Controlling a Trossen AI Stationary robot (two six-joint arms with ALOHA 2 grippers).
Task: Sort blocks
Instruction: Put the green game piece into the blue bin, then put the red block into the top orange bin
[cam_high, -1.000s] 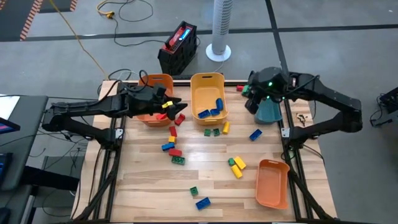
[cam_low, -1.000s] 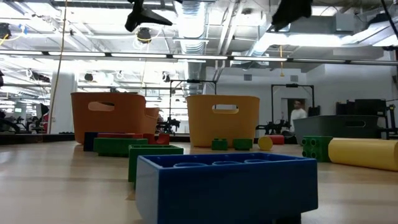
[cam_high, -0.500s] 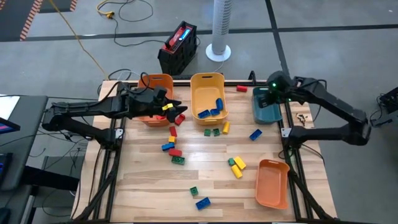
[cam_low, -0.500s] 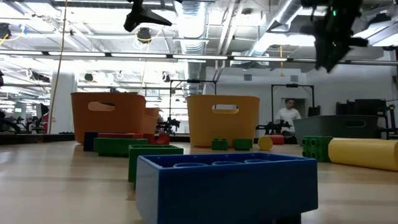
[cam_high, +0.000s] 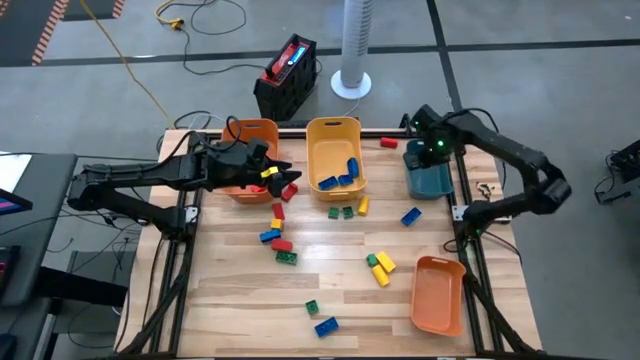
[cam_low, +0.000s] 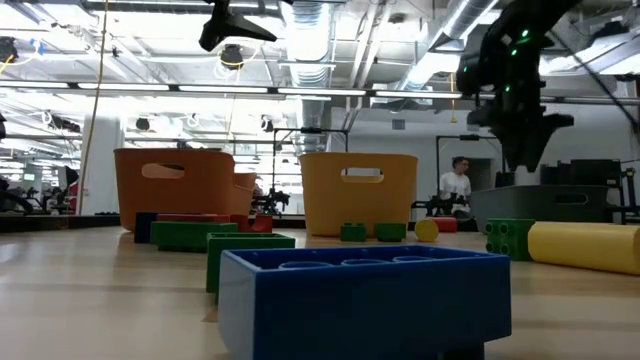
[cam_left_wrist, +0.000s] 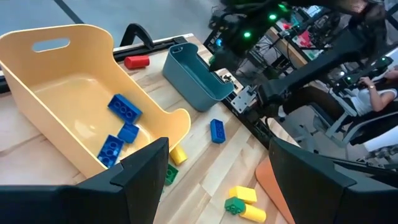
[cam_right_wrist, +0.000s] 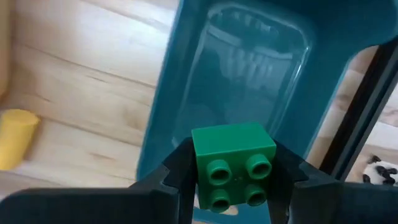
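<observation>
The right gripper (cam_right_wrist: 233, 177) is positioned above the teal bin (cam_high: 432, 178) at the table's far right corner. Its fingers are clamped on a small green block (cam_right_wrist: 234, 165), one finger on each side, studs facing the wrist camera. The block is suspended over the bin's open interior; the bin's floor is seen beyond it in the right wrist view. In the low view the same gripper (cam_low: 522, 150) is seen pointing downward, just above the bin's rim.

The left gripper (cam_high: 283, 176) is held beside the near edge of the orange bin (cam_high: 252, 133) at the far left, above a red block (cam_high: 279, 211). Its fingers (cam_left_wrist: 143, 171) are spread wide apart and nothing is seen between them in the left wrist view.

Three blue blocks (cam_high: 342, 176) are noted inside the yellow bin (cam_high: 333, 130), between the orange and teal bins. Loose blocks are scattered over the wooden table (cam_high: 240, 290): a red, yellow, blue and green cluster (cam_high: 277, 238) left of centre, two green blocks (cam_high: 341, 212) and a yellow one (cam_high: 363, 205) just in front of the yellow bin, a blue block (cam_high: 410, 216) near the teal bin, a yellow and green group (cam_high: 379, 266) right of centre, and a green (cam_high: 312, 307) and blue block (cam_high: 326, 326) at the near edge. A second orange bin (cam_high: 438, 294) is set at the near right.
</observation>
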